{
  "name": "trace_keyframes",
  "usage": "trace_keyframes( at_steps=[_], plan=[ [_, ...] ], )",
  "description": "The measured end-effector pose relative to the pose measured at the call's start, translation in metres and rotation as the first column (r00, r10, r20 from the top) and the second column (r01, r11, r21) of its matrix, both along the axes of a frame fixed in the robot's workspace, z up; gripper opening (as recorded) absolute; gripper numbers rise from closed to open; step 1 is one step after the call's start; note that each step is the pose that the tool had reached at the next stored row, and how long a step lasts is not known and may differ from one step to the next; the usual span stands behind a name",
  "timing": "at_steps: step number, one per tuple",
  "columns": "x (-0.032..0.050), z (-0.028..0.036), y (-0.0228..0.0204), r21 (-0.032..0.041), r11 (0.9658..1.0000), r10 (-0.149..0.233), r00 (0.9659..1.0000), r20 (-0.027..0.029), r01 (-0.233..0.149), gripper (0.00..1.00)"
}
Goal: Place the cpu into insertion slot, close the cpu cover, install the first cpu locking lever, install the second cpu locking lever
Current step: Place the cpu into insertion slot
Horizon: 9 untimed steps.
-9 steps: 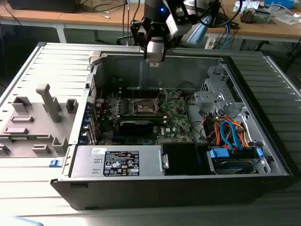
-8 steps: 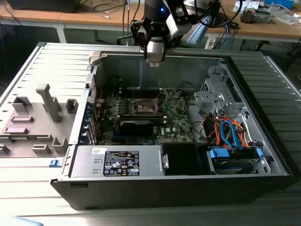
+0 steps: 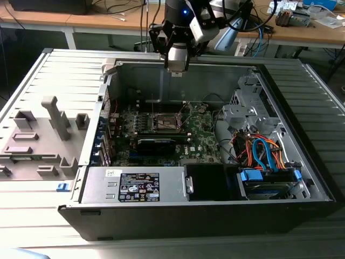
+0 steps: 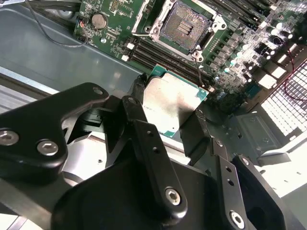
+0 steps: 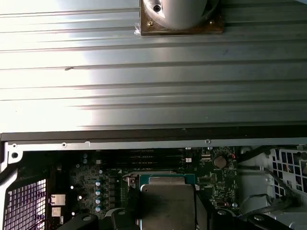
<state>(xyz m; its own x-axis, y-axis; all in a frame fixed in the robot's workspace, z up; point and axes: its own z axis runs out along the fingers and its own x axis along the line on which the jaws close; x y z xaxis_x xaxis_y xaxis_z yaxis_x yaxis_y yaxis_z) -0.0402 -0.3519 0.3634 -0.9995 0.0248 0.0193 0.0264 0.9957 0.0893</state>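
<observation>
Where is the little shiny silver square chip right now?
In the second wrist view, the small silvery square cpu is held by the black gripper, up off the green motherboard, not yet in the empty gold-brown square insertion slot.

An open case point(image 3: 161, 218) lies on the ribbed metal surface point(image 3: 32, 226). Inside are a green motherboard point(image 3: 204, 137), a grey power supply point(image 3: 135, 184) along the near wall, and orange and blue cables point(image 3: 263, 151). Grey fixtures point(image 3: 51, 116) stand near the surface's edge at the exterior view's left.
</observation>
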Motion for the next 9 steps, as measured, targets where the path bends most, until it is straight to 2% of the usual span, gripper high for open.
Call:
trace_keyframes(
  at_steps=[1, 2, 3, 9],
  plan=[
    [0.0, -0.0001, 0.0, 0.0, 1.0, 0.0, 1.0, 0.0, 0.0, 0.55],
    [0.0, -0.0063, 0.0, -0.0001, 1.0, 0.0, 1.0, 0.0, 0.0, 0.55],
    [0.0, -0.0113, 0.0, -0.0041, 1.0, 0.0, 1.0, 0.0001, 0.0, 0.55],
    [-0.0001, -0.0115, 0.0, -0.0055, 1.0, 0.0, 1.0, 0.0, 0.0, 0.55]
  ],
)
